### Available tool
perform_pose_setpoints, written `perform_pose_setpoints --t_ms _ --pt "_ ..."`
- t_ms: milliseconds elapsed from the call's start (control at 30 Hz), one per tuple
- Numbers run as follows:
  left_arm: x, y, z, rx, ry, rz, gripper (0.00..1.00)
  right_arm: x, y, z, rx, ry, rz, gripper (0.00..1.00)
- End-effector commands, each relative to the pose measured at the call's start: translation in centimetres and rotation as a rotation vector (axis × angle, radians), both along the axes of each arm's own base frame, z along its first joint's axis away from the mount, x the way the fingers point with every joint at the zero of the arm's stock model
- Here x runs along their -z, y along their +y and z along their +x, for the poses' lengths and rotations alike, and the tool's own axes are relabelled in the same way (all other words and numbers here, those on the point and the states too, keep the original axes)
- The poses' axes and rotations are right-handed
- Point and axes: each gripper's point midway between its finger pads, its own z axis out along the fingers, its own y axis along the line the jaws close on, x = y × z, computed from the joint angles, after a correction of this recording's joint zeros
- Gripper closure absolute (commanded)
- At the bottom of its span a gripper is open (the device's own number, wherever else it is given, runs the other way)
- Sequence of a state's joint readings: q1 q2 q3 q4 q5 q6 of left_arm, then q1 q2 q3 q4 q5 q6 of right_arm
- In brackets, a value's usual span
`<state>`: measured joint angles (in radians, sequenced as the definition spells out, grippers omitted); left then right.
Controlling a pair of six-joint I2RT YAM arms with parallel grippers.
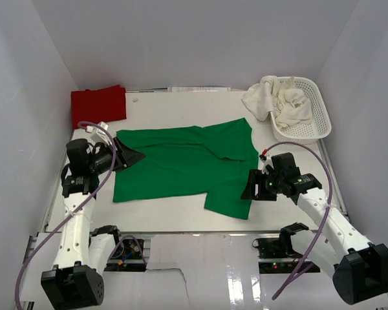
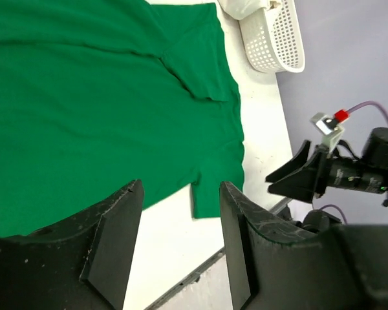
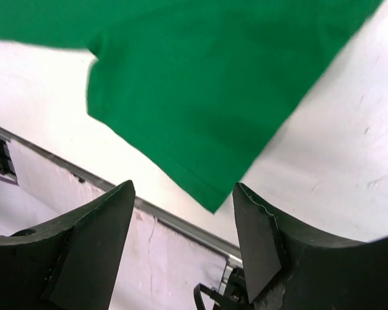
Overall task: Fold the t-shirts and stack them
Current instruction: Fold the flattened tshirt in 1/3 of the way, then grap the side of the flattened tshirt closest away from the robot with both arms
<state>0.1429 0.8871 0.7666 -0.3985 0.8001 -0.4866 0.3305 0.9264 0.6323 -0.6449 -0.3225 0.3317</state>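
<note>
Tabletop (image 1: 181, 110), white and matt, is carrying everything, and a thin metal rail (image 1: 181, 232) is running along its near edge just beyond the two arm bases. Plain pale walls (image 1: 194, 45) are closing the space in on the left, the right and the far side.

Nearest on the surface, the green t-shirt (image 1: 174, 165) is lying spread out and mostly flat across the middle, with one sleeve reaching toward the near edge on the right and the far side, with its sleeve, folded over onto the body. The left fingers (image 1: 130, 155) are hanging over its left edge, standing apart with nothing between them. The right fingers (image 1: 252, 184) are hovering beside the near sleeve, also spread wide and gripping nothing.

Farther back, the red t-shirt (image 1: 98, 104) is sitting folded in the far left corner, well apart from the green one. In the far right corner the white mesh basket (image 1: 320, 106) is holding crumpled cream-white t-shirts (image 1: 278, 103), one of them spilling over its left rim.
</note>
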Motion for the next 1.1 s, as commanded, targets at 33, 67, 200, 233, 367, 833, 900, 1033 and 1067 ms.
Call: perform_pose_setpoints --t_ms 33,67,200,233,367,833,900,1033,1067 --pt "3.5 -0.4 -2.8 -0.023 0.128 -0.051 0.39 1.7 0.1 -3.2 0.005 0.092 0.033 0.31" --pt "4.6 -0.4 -3.4 -0.030 0.157 -0.057 0.39 1.8 0.2 -3.6 0.015 0.105 0.043 0.31" --pt "6.0 -0.7 -4.7 -0.019 0.209 -0.059 0.41 2.2 0.4 -4.9 0.018 0.132 0.049 0.30" --pt "6.2 -0.7 -4.8 -0.022 0.220 -0.060 0.41 2.6 0.3 -5.2 0.022 0.145 0.047 0.30" --pt "6.5 -0.9 -5.2 -0.039 0.228 -0.094 0.41 3.6 0.4 -6.2 0.043 0.193 0.059 0.31" --pt "11.1 -0.3 -6.9 -0.250 0.454 -0.215 0.38 5.8 1.5 -6.5 0.126 0.237 0.158 0.33" --pt "11.5 -0.2 -7.0 -0.277 0.480 -0.227 0.38 5.7 1.9 -6.3 0.133 0.234 0.185 0.39" --pt "11.1 0.0 -6.7 -0.315 0.488 -0.243 0.37 6.1 2.0 -6.4 0.133 0.255 0.187 0.48" --pt "10.8 0.1 -6.6 -0.321 0.483 -0.245 0.37 6.1 2.0 -6.4 0.129 0.258 0.184 0.50"
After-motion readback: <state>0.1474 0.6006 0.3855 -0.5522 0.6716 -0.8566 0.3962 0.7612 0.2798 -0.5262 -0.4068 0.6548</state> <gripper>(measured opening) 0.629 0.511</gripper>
